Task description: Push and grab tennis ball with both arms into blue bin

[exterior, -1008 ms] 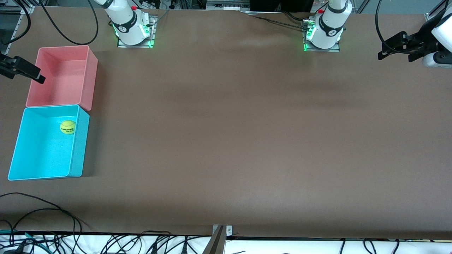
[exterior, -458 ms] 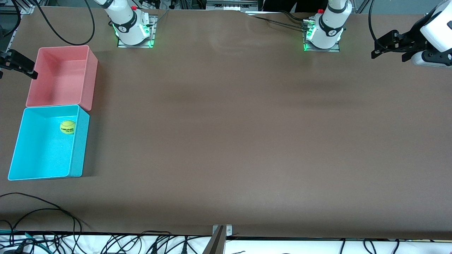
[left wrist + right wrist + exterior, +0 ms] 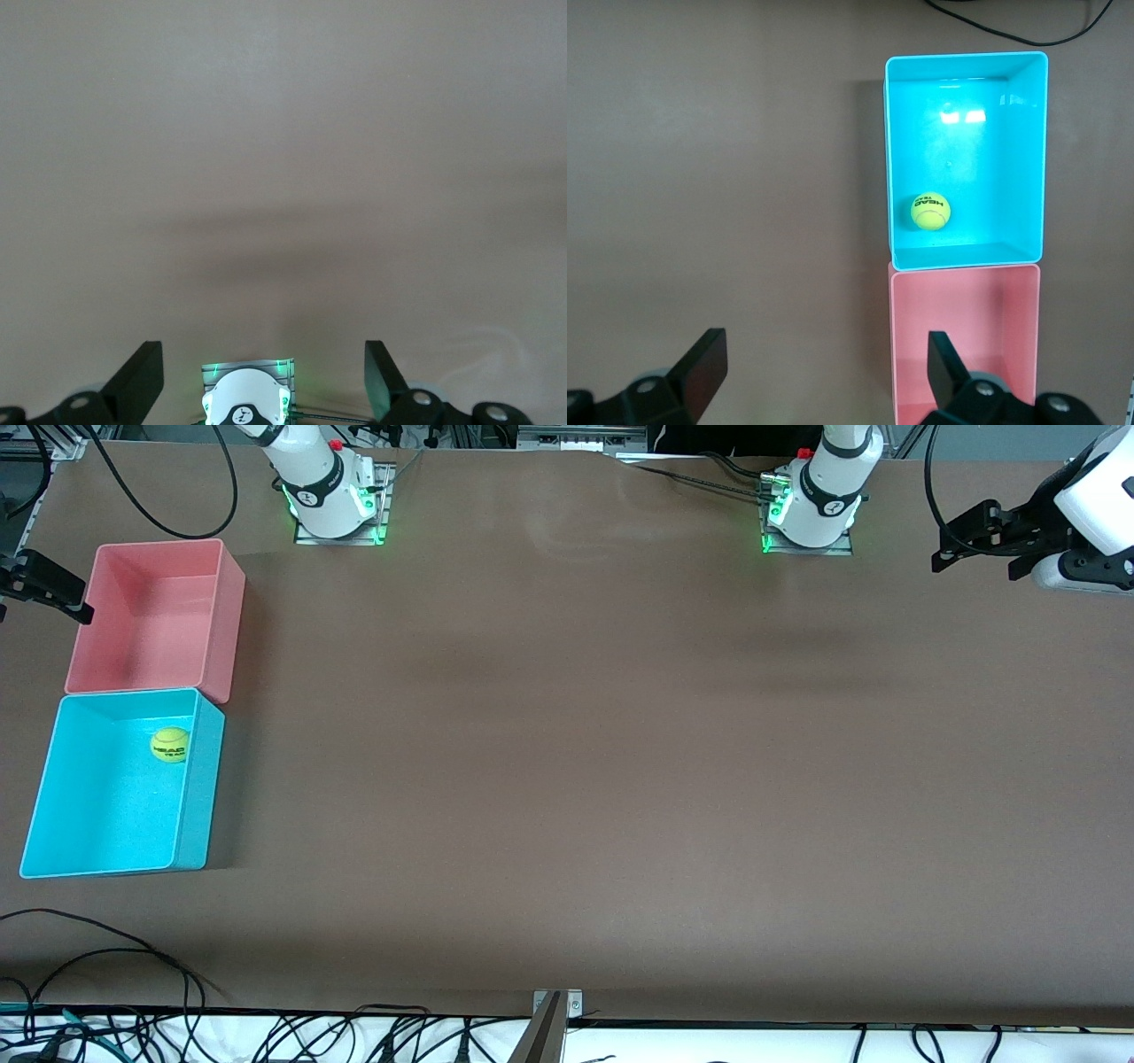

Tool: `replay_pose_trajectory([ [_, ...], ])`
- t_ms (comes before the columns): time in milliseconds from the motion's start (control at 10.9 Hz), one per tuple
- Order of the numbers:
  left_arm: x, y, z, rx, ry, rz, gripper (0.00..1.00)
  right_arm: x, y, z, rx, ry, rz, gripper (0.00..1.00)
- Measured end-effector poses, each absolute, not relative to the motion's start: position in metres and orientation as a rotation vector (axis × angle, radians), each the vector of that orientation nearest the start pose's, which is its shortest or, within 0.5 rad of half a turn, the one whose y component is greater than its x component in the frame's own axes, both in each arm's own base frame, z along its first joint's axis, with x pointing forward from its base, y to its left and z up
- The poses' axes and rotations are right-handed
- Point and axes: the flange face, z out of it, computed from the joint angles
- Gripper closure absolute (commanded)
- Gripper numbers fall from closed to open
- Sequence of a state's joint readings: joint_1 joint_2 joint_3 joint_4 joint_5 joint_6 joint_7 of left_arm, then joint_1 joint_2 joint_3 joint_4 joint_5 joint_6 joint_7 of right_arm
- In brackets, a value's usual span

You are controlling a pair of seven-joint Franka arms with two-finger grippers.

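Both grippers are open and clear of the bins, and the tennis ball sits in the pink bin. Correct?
Not quite: the tennis ball lies in the blue bin, as the front view shows. The pink bin holds nothing. The left gripper and right gripper are open.

Matt brown table, smooth, faintly streaked with soft shadows. Light blue plastic bin, slightly glossy inside, with small bright glints on its floor in the right wrist view. Pink plastic bin of similar smooth, dull sheen. Fuzzy, felt-like yellow-green tennis ball with black printed lettering. Glossy white arm casings with black bands. Matt black left gripper and right gripper. Metal base plates, green-lit.
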State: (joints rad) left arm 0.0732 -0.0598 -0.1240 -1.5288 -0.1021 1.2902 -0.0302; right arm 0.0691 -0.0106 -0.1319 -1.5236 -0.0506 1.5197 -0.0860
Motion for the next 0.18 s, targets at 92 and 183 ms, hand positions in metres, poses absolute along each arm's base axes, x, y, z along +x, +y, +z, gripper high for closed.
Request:
replay_pose_trajectory([
  [92,0.5033,-0.0408,0.6543,-3.213,0.063,0.293,0.0,0.545,-0.0411,0.6484,-3.191,-0.03,-0.006,0.0],
  [183,0.5034,-0.0405,0.6574,-3.215,0.063,0.282,0.0,0.5449,-0.0416,0.6491,-3.191,-0.029,-0.008,0.0],
])
